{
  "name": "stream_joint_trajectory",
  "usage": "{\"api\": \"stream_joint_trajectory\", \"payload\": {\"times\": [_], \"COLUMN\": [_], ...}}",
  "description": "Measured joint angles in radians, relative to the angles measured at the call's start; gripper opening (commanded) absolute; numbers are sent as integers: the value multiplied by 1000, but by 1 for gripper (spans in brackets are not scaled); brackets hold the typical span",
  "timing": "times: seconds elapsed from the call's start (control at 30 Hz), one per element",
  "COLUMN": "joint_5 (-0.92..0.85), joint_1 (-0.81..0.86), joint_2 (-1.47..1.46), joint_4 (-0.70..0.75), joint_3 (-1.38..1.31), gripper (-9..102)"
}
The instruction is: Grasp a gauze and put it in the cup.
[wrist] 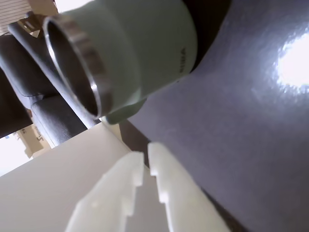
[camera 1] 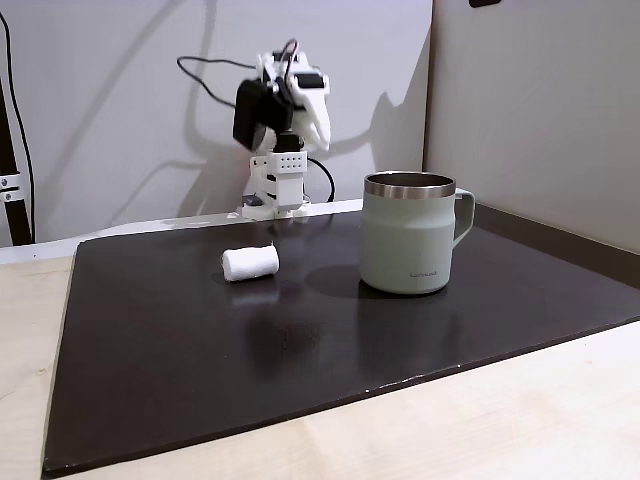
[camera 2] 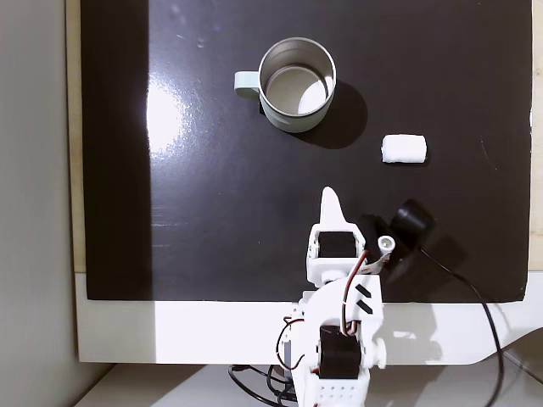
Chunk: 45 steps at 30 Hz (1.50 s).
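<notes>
Tool [wrist: 147,157] of white plastic is showing at the bottom of the wrist view with its 2 fingertips almost meeting, only a thin slit between them, clenched on nothing and touching nothing. In a fixed view from the front the tool [camera 1: 322,130] is hanging raised above the arm's white base, clear of the surface, with a black camera module beside it. In a fixed view from above the tool [camera 2: 333,203] is pointing toward the mug and is sitting over the dark mat.

The small white cylindrical roll of gauze [camera 1: 250,263] is lying on its side on the mat, well apart from the tool; in the view from above the gauze [camera 2: 403,148] is lying to the right of the mug, not touching it. The large pale sage-green insulated cup with a bare steel rim [camera 1: 408,245] is standing upright, its handle turned to the right in the front view and a small dark logo low on its wall. From above, the cup [camera 2: 284,114] is looking empty, its handle pointing left. In the wrist view the cup [wrist: 140,43] is appearing tilted, because the camera is tilted.

The black glossy mat [camera 1: 300,350] is covering most of the pale wooden table [camera 1: 450,430] and is catching a bright glare. Plain grey walls [camera 1: 100,100] are meeting in a corner behind the arm, and black cables [camera 2: 475,297] are trailing off from the base.
</notes>
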Motion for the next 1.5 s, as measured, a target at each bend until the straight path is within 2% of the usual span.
{"api": "stream_joint_trajectory", "payload": {"times": [0.33,0.6,0.9,1.17,1.5], "joint_5": [-32,-49,-83,-126,-204], "joint_1": [179,229,295,337,474], "joint_2": [-351,-627,-1052,-1198,-1378], "joint_4": [282,508,738,772,644], "joint_3": [-508,-778,-1129,-1232,-1198], "gripper": [0,1,20,24,26]}}
